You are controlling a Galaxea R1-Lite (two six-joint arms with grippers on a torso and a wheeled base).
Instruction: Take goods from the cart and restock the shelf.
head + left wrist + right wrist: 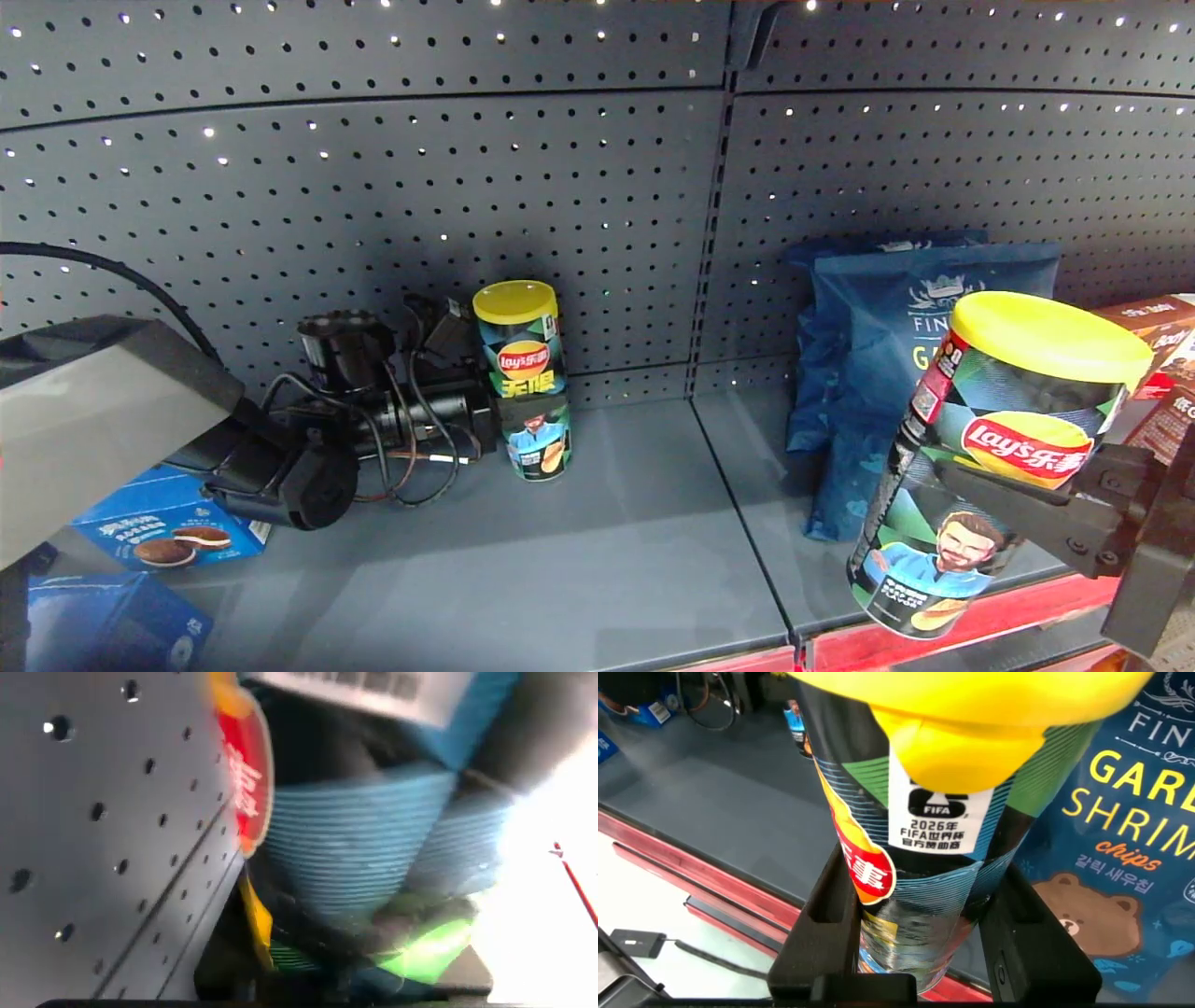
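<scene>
Chip can (990, 392) tilted, clamped in right gripper (920, 952) over shelf (607, 551) front edge; left gripper (523, 408) around upright rear can (519, 359); its grip indeterminate.

Bare shelf floor (635, 523) between the upright chips can (523, 383) and the blue bags (878, 373), pegboard wall (467, 168) behind.

Black fingers (817, 933) (cabled left arm (429, 411))

Blue snack bags (887, 373) against pegboard (373, 168) — cookie boxes (159, 537), perhaps two.
</scene>
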